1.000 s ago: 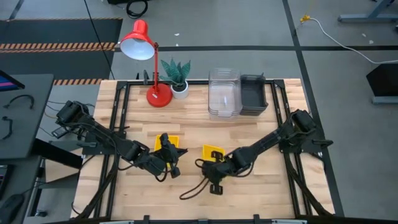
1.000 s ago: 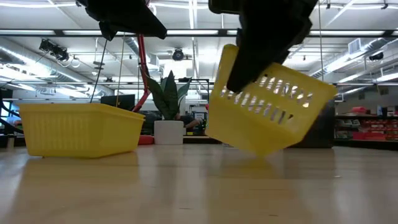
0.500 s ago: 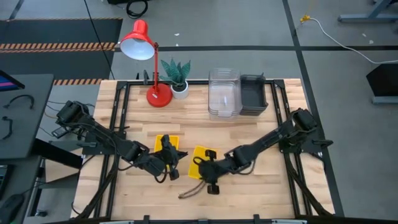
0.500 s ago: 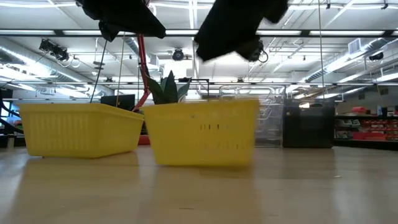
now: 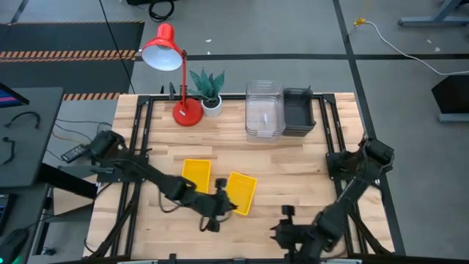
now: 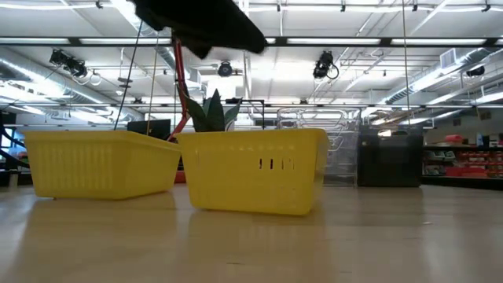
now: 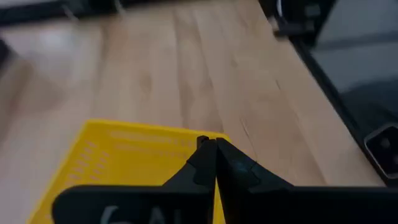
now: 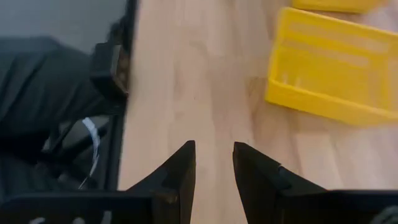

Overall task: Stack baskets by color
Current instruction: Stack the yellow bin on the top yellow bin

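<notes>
Two yellow baskets stand side by side on their bottoms mid-table: one to the left (image 5: 196,174) (image 6: 98,161), one to the right (image 5: 242,192) (image 6: 255,169). My left gripper (image 5: 222,202) (image 7: 214,152) is shut and hangs above the right-hand basket's (image 7: 124,162) near left edge, clear of it in the low view. My right gripper (image 5: 282,227) (image 8: 212,165) is open over bare wood at the table's near edge, with the same basket (image 8: 329,68) farther off. Clear baskets (image 5: 264,110) and dark grey baskets (image 5: 299,111) stand at the far edge.
A red desk lamp (image 5: 176,73) and a small potted plant (image 5: 209,92) stand at the far left. Black frame rails (image 5: 139,147) run along the table's left and right sides. Bare wood lies between the yellow baskets and the far baskets.
My right gripper has carried the tilted, lifted yellow basket leftward and let go of it. The basket now stands flat beside the other yellow one. The right arm has then swung away to the near edge. My left gripper has moved rightward over the set-down basket, rolling as it went.
</notes>
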Robot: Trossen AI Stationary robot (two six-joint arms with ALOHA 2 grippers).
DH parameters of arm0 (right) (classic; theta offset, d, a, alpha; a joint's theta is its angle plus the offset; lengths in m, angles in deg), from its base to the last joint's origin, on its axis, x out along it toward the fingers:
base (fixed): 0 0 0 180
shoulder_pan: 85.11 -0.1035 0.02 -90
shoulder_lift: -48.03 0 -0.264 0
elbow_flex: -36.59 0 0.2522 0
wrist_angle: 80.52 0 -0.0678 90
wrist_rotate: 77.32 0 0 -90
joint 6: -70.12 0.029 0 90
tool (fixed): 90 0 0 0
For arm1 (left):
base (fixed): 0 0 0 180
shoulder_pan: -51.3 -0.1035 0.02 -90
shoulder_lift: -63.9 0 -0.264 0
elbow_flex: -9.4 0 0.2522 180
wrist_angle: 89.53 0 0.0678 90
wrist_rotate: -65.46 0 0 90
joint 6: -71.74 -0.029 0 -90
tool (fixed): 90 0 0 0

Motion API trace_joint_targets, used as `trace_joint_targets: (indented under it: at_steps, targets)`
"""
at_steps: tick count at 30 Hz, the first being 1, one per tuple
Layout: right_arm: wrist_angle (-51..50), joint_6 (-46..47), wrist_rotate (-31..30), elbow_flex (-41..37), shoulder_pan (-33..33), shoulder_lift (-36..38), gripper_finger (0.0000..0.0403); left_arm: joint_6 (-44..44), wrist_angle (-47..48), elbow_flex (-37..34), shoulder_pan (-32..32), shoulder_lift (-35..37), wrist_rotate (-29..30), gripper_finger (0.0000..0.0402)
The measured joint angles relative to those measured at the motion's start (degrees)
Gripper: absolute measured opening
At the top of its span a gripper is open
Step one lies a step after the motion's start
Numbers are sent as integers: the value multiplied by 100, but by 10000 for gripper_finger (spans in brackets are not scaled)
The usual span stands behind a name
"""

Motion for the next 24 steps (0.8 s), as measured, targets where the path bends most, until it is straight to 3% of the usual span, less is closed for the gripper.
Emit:
trace_joint_targets:
  at_steps: [6, 11, 14, 19, 24]
  targets:
    - [-548, 1161, -980, -2, -646, 0, 112, -373, 2250, 1657, -139, -1012, -790, 82]
    - [-645, 1589, -1508, -2, -897, 0, 112, -660, 3337, 2467, -133, -1744, -816, 149]
    - [-646, 1644, -1678, -2, -947, 0, 112, -697, 3622, 2711, -162, -2030, -598, 161]
    - [-674, 1605, -1763, -2, -969, 0, 112, -633, 3816, 2743, -236, -2164, -287, 117]
    - [-756, 1590, -1764, -2, -967, 0, 112, -590, 4238, 2747, -217, -1975, -222, 20]
